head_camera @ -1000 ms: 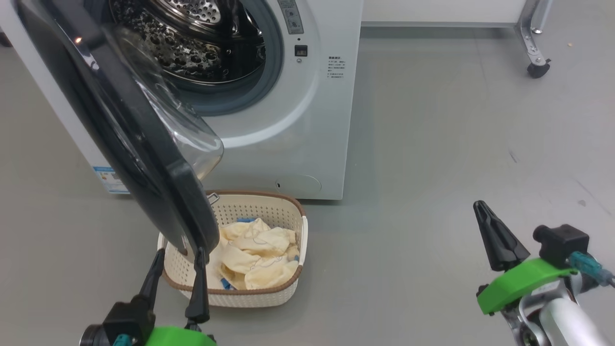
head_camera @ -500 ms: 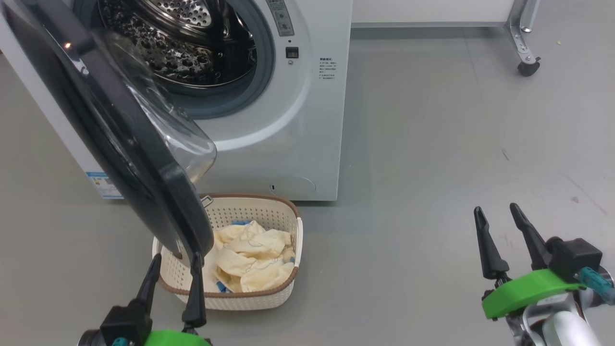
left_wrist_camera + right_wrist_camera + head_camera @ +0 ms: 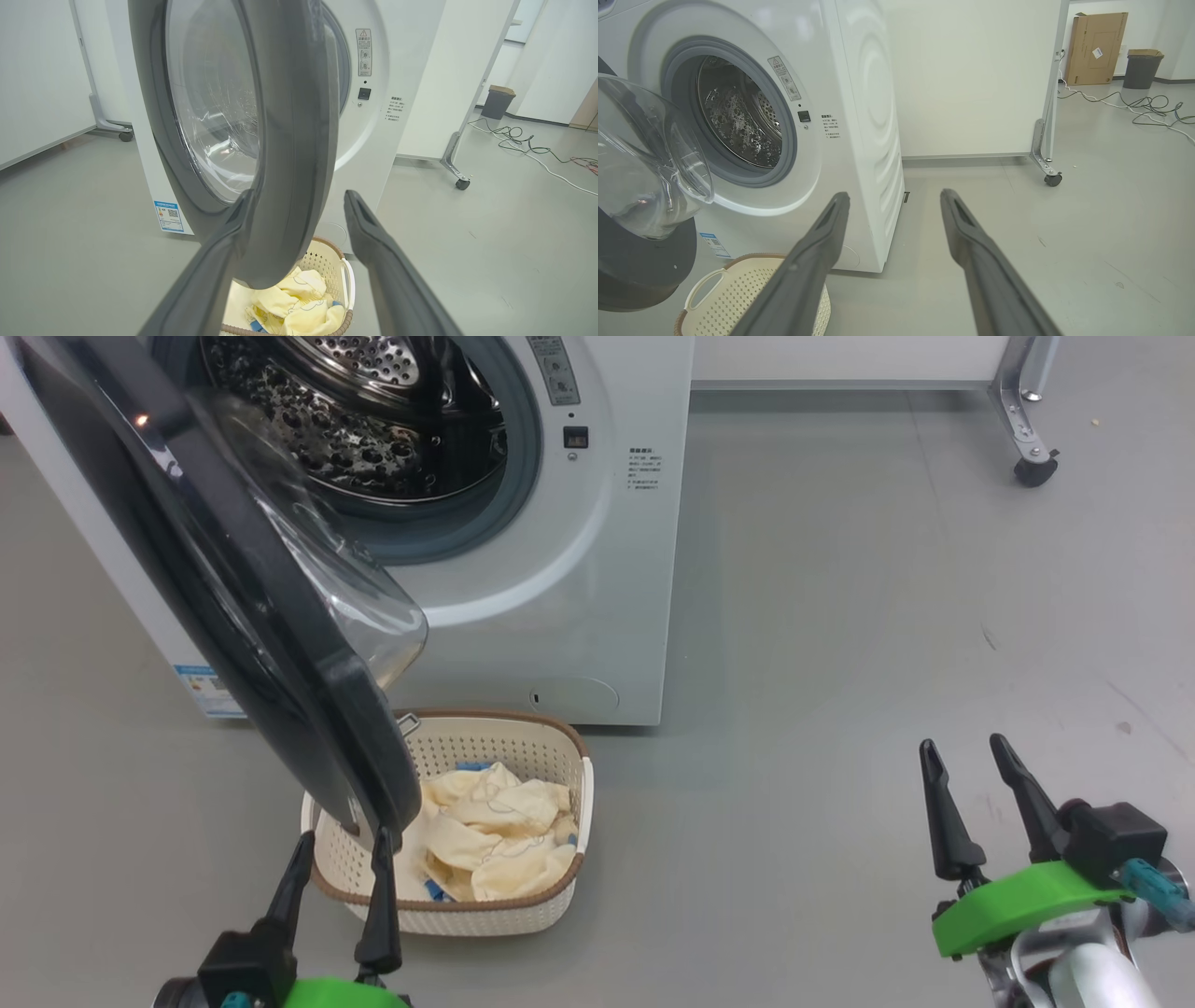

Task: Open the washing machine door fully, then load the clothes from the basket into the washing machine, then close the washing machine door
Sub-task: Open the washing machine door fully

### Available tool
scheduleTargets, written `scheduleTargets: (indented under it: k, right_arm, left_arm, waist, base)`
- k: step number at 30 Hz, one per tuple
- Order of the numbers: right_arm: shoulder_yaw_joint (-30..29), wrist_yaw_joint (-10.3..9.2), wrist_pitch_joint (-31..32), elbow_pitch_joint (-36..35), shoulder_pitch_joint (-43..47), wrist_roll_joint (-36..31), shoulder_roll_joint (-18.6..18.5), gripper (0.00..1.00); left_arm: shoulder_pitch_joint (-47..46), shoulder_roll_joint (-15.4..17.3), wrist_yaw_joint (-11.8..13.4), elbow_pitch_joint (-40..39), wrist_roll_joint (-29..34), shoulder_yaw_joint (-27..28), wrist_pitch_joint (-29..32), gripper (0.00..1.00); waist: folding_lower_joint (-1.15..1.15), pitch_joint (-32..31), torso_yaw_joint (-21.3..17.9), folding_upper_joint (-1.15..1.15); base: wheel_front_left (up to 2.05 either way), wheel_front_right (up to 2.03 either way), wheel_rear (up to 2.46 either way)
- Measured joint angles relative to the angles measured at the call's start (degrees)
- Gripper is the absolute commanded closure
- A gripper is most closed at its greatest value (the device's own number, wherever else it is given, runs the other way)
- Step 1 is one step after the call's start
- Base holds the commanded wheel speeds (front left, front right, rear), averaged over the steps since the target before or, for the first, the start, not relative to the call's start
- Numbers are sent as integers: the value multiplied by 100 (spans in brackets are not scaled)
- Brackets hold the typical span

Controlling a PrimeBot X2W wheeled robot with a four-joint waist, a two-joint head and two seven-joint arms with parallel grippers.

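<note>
Cream-yellow clothes [image 3: 495, 835] in the basket [image 3: 467, 919] below the open washing machine door [image 3: 280, 681]

Bright, even light; soft shadows, a glint on the door [image 3: 233, 607].

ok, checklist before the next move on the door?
1. Washing machine door fully open: not ok, only part-open, its lower edge overhanging the basket.
2. Left gripper placed: not yet, open, close by the door's lower rim.
3. Contact between that gripper and the rim: cannot tell.
4. Right gripper out of the way: ok, open, over bare floor off to the right.
5. Clothes ready to load: ok, heaped in the basket.
6. Drum free: ok, as far as it shows.
</note>
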Motion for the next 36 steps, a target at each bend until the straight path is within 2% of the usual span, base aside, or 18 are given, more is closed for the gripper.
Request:
scheduleTargets:
  k: [28,29,30,31,32,36]
  right_arm:
    - [26,0,0,29,-4,-15,0,0]
    - [26,0,0,29,-4,-15,0,0]
    - [26,0,0,29,-5,-15,0,0]
    - [23,1,0,30,-5,-15,0,0]
    - [15,1,0,30,-5,-15,0,0]
    - [-3,0,0,29,-5,-15,1,0]
  left_arm:
    - [-2,-9,-35,0,42,4,0,0]
    - [-2,-9,-35,0,42,4,0,24]
    - [-3,-9,-36,0,42,4,0,60]
    - [-3,-10,-40,0,42,4,0,89]
    - [-3,-10,-42,0,42,5,0,100]
    - [-5,-13,-89,2,42,54,0,100]
  waist:
    - [0,118,24,0]
    - [0,120,24,0]
    - [0,122,25,0]
    - [0,123,25,0]
    - [0,124,25,0]
    - [0,141,33,0]
  base:
    - [0,0,0]
    - [0,0,0]
    - [0,0,0]
    - [0,0,0]
    - [0,0,0]
    - [0,0,0]
